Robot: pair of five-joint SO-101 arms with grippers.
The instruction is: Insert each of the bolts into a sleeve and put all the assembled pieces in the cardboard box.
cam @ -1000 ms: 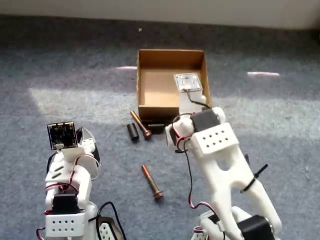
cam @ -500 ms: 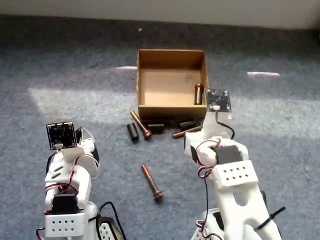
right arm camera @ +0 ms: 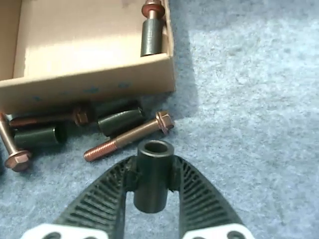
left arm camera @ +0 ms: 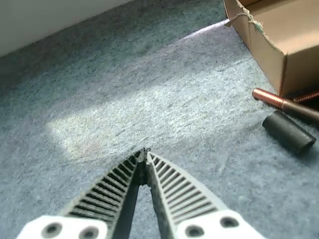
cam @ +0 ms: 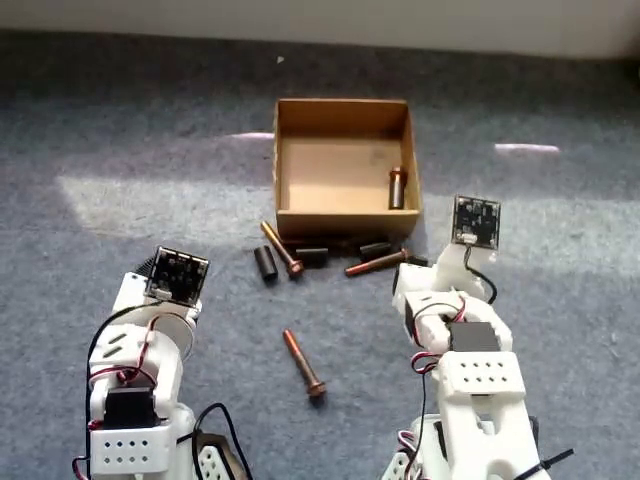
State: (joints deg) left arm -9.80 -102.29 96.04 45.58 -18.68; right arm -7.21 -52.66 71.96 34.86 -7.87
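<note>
Withdrawn from the cardboard box (cam: 340,112) to the near side, the right arm (cam: 470,370) sits folded low, right gripper (right arm camera: 152,167) clamped on a dark sleeve (right arm camera: 152,194). Swung slightly right, the left arm (cam: 135,370) holds the left gripper (left arm camera: 145,158) closed and empty above the carpet (left arm camera: 149,89). One assembled piece (cam: 397,187) lies at the box's right; loose sleeves (cam: 312,256) by its near wall sit in shadow, hard to count.

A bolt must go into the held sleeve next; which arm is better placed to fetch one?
Left. The left jaws are shut and empty, and a loose bolt lies off to their right on the carpet. The right jaws are occupied, gripping a sleeve.
</note>
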